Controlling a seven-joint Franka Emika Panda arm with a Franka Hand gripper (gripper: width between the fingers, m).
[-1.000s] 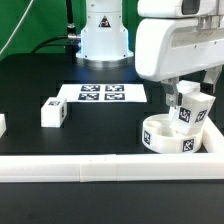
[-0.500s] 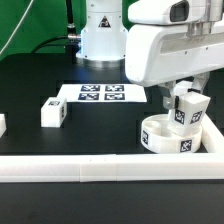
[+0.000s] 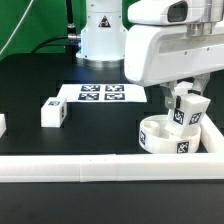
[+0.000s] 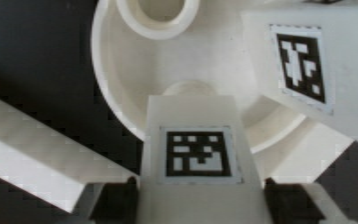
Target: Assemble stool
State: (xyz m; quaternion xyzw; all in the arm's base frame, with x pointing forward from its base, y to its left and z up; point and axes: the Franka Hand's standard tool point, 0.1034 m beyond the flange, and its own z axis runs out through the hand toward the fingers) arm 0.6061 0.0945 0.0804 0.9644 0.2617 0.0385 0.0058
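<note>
The round white seat disc (image 3: 170, 140) lies by the front rail on the exterior view's right, a tag on its side. A leg block (image 3: 184, 108) stands in it, slightly tilted. My gripper (image 3: 179, 92) comes down on this block from above. In the wrist view the leg block (image 4: 197, 130) fills the gap, and both dark pads (image 4: 119, 205) press its sides, so my gripper (image 4: 201, 206) is shut on it. The seat disc (image 4: 119, 70) curves around it, with a round socket (image 4: 158, 10) beyond. A second leg block (image 3: 54, 112) lies to the left, and a third (image 3: 2, 124) is at the frame edge.
The marker board (image 3: 103, 93) lies flat behind the parts, in front of the arm's base (image 3: 103, 35). A long white rail (image 3: 90, 167) runs along the front, and another rail (image 3: 216, 138) closes the exterior view's right side beside the seat.
The jaws have closed on the leg block standing in the seat. The wrist housing shifted slightly toward the exterior view's left. The blocks at the left have not moved.
</note>
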